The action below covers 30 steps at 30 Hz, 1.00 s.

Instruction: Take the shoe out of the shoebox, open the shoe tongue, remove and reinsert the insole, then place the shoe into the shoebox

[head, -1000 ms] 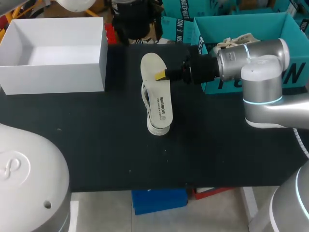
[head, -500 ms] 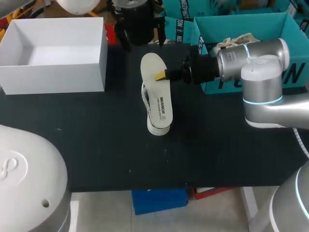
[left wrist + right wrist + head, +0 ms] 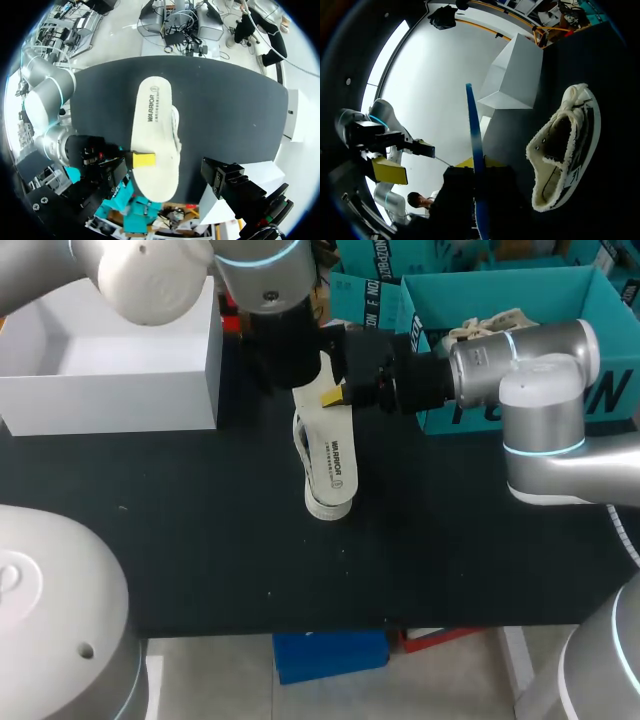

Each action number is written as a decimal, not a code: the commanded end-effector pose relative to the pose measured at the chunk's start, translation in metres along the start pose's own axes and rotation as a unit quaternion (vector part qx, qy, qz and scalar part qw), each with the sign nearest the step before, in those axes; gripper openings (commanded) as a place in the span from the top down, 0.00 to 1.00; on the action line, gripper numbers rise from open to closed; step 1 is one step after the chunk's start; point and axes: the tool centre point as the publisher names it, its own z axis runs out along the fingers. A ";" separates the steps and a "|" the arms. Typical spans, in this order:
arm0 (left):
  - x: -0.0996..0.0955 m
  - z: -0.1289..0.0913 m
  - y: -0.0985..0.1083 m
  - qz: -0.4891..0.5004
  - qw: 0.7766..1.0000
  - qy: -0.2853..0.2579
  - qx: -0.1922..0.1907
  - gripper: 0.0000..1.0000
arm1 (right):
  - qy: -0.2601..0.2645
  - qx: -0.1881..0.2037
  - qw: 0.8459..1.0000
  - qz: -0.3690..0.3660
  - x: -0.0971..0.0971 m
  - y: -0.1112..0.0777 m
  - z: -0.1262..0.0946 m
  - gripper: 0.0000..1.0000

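Observation:
A cream insole (image 3: 333,445) is held flat above the table, and my right gripper (image 3: 335,396) is shut on its long edge. In the right wrist view the insole (image 3: 474,135) shows edge-on between the yellow tips of my right gripper (image 3: 476,165). Under it the white shoe (image 3: 303,440) stands on its sole on the black table, its opening (image 3: 560,145) facing up. My left gripper (image 3: 300,355) hangs open over the insole's far end; from above, its view takes in the insole (image 3: 152,130). The white shoebox (image 3: 110,350) stands open and empty at the back left.
Behind my right arm, a teal box (image 3: 500,295) at the back right holds another pale shoe. More teal boxes stand behind the insole. The black table (image 3: 200,540) stretches toward the front edge.
My left arm has come down from the back and now covers the insole's far end. The right arm, the insole and the shoe have not moved.

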 end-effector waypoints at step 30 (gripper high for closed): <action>0.007 0.016 -0.109 0.025 0.999 -0.005 0.023 0.00 | -0.001 -0.001 1.000 0.000 0.000 0.000 0.002 1.00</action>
